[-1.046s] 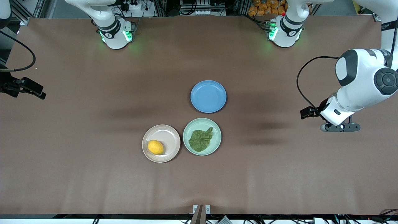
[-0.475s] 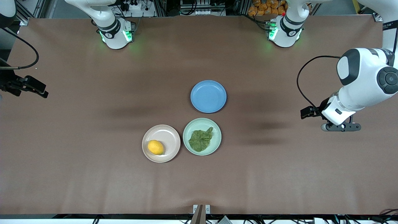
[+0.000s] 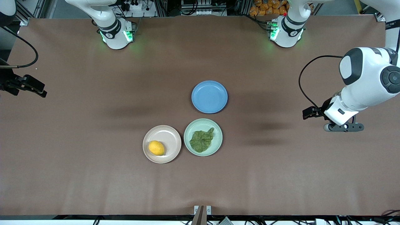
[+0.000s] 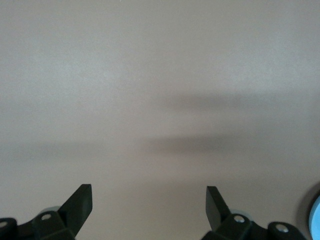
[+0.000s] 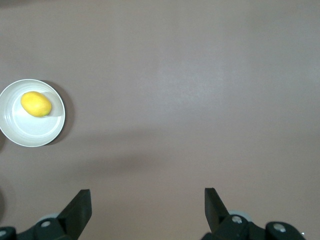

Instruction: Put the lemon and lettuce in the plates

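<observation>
on table (image 3: 93,175): three plates, one lemon (image 3: 156,147), one lettuce (image 3: 202,140).

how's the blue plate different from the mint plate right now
The blue plate is empty; the mint plate holds the lettuce. The blue plate lies farther from the front camera; the mint plate sits nearer, beside the beige plate. Both are round, shallow and look alike in size.
</observation>
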